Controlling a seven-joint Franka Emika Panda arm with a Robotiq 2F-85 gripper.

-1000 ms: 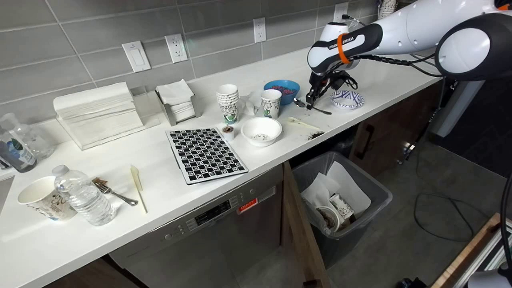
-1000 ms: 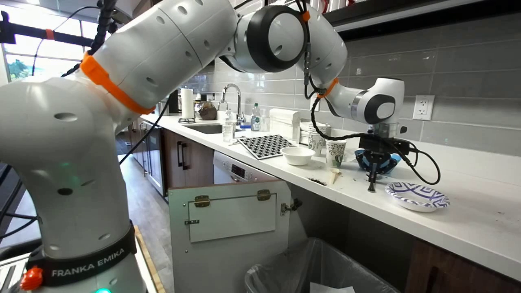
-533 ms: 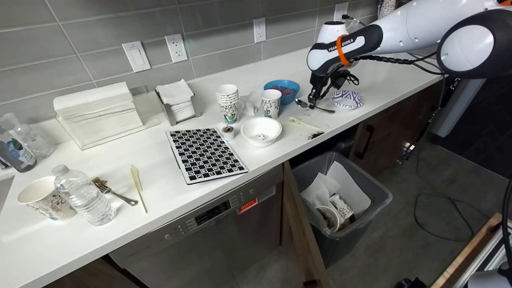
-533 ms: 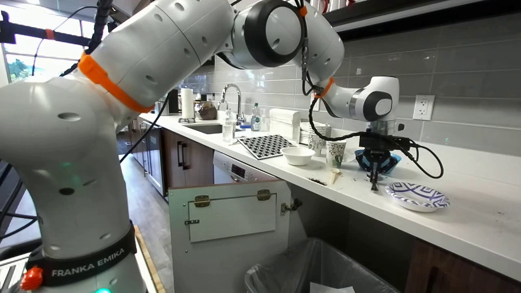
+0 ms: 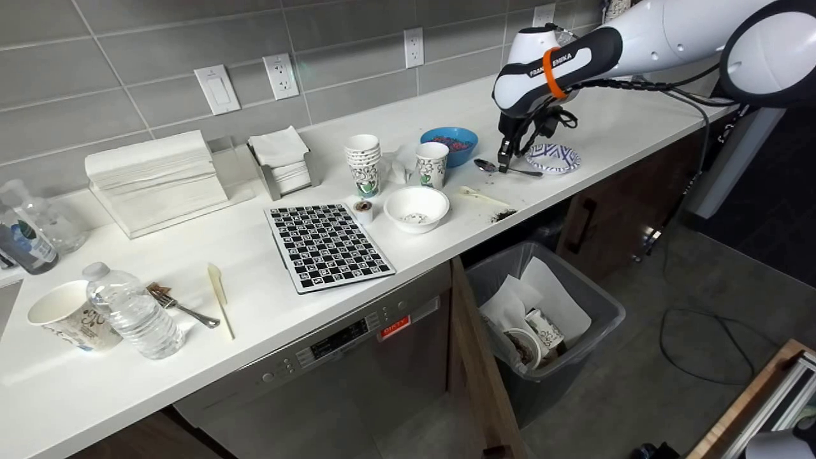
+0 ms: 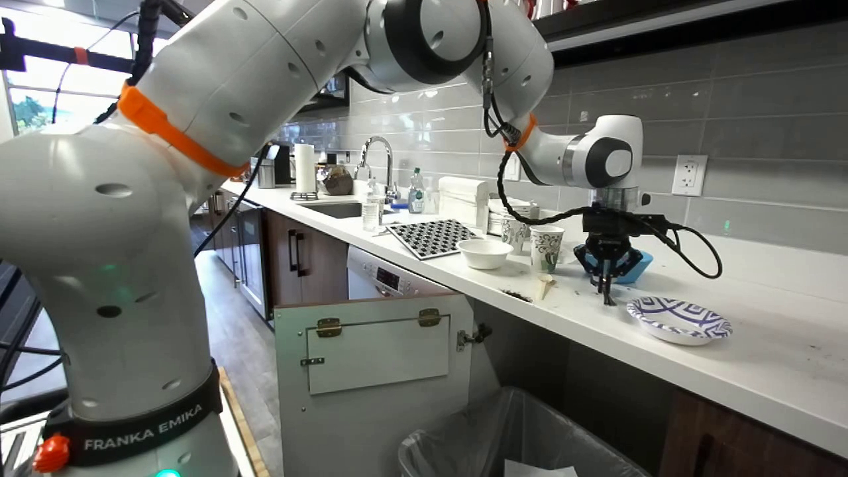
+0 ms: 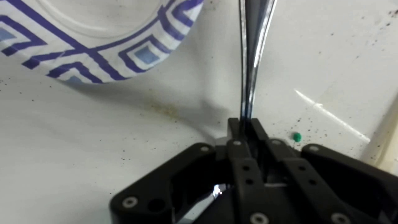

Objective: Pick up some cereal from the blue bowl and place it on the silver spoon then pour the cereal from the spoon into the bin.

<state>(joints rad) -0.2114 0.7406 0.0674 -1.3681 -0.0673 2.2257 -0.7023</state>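
My gripper [image 5: 504, 164] is shut on the handle of the silver spoon [image 5: 486, 166], low over the counter. In the wrist view the metal handle of the spoon [image 7: 253, 40] rises from between the fingertips, while the spoon's round end is mostly covered by the gripper. Something dark shows in that round end, too small to make out. Behind it stands the blue bowl [image 5: 470, 153], with red and purple cereal inside. The gripper [image 6: 607, 298] partly covers the blue bowl [image 6: 637, 270] in an exterior view. Below the counter sits the grey bin [image 5: 609, 312] with a clear liner.
A patterned plate [image 5: 553, 158] lies close beside the spoon's handle. Paper cup [image 5: 432, 167], white bowl [image 5: 408, 199] and pale wooden stick [image 5: 481, 195] stand nearby. One green piece [image 7: 297, 137] rests on the counter. An open cabinet door [image 6: 371, 411] flanks the bin.
My gripper has moved slightly toward the patterned plate and a little upward, carrying the spoon along. The spoon's handle end now reaches the plate's edge in an exterior view. The grip stays shut.
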